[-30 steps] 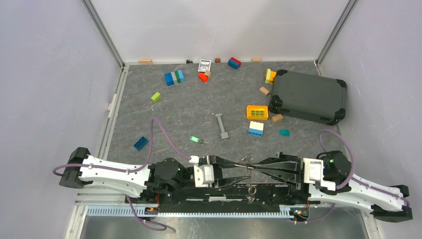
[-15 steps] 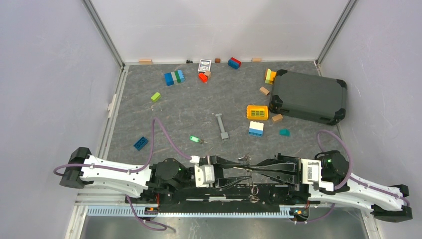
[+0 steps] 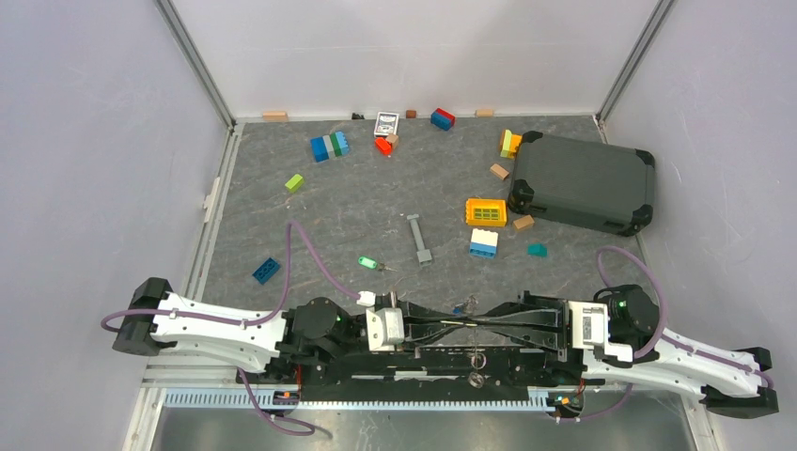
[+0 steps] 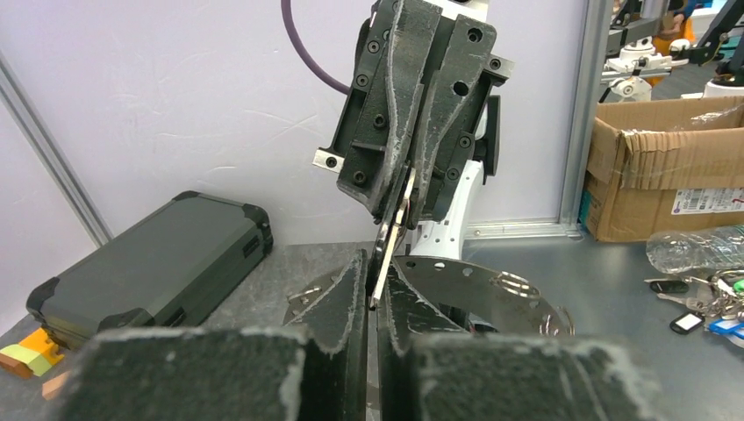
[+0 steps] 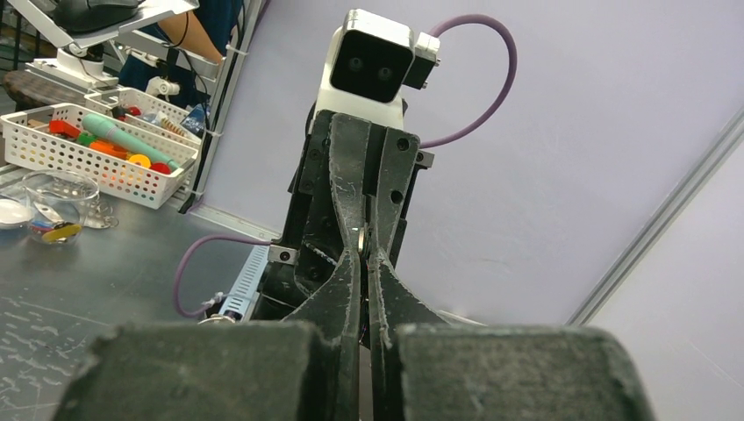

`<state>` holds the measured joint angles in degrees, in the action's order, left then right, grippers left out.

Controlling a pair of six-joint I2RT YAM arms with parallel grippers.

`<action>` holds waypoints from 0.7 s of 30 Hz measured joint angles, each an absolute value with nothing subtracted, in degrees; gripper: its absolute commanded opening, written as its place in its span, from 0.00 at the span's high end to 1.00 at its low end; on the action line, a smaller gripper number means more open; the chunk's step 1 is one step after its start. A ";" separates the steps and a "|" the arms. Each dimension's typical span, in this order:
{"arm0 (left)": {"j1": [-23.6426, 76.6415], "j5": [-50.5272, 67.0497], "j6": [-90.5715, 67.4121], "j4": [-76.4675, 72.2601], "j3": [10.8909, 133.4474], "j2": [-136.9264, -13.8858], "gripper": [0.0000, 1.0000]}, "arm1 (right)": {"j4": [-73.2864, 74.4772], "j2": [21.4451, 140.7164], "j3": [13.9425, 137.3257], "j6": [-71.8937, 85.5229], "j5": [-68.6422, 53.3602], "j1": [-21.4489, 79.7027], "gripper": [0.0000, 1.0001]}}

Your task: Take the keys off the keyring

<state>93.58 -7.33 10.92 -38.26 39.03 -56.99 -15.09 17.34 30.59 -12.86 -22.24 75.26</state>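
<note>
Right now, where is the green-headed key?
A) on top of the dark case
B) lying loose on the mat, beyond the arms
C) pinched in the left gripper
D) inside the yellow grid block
B: the green-headed key lies alone on the mat, with nothing touching it.

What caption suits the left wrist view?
Left gripper and right gripper meet tip to tip, pinching one thin silver metal piece.

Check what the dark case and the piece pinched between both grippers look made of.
Dark case: probably hard moulded plastic, matte grey-green shell, black corner bumpers. Pinched piece: metal by its look, thin, bright silver, glinting; key or keyring, cannot tell.
</note>
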 measured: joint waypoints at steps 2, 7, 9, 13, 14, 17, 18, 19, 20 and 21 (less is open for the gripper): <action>93.56 -7.14 10.90 -38.24 39.16 -57.04 0.98 | -15.42 17.34 30.59 -12.78 -22.24 75.26 1.00; 93.56 -6.74 10.90 -37.71 39.59 -57.08 0.98 | -16.60 17.23 30.11 -12.29 -22.24 75.26 1.00; 93.56 -6.42 10.90 -37.39 39.72 -57.08 0.98 | -17.08 17.04 29.74 -12.05 -22.26 75.26 1.00; 93.43 -5.82 10.90 -36.34 39.81 -57.08 0.98 | -19.09 16.01 27.86 -11.64 -22.26 75.29 1.00; 93.38 -5.76 10.90 -36.01 39.83 -57.08 0.98 | -19.59 15.66 27.27 -11.57 -22.26 75.29 1.00; 93.34 -5.58 10.90 -34.72 40.34 -57.08 0.98 | -20.75 14.92 26.15 -11.51 -22.24 75.29 1.00; 93.34 -5.54 10.87 -34.30 40.51 -57.08 0.98 | -21.19 14.72 25.85 -11.38 -22.24 75.29 1.00; 93.34 -5.45 10.87 -33.87 40.69 -57.08 0.98 | -21.58 14.52 25.50 -11.35 -22.24 75.29 1.00; 93.34 -5.41 10.87 -33.47 40.77 -57.08 0.98 | -21.82 14.35 25.23 -11.33 -22.24 75.29 1.00; 93.34 -5.41 10.87 -33.21 40.86 -57.08 0.98 | -22.02 14.15 24.97 -11.29 -22.24 75.29 1.00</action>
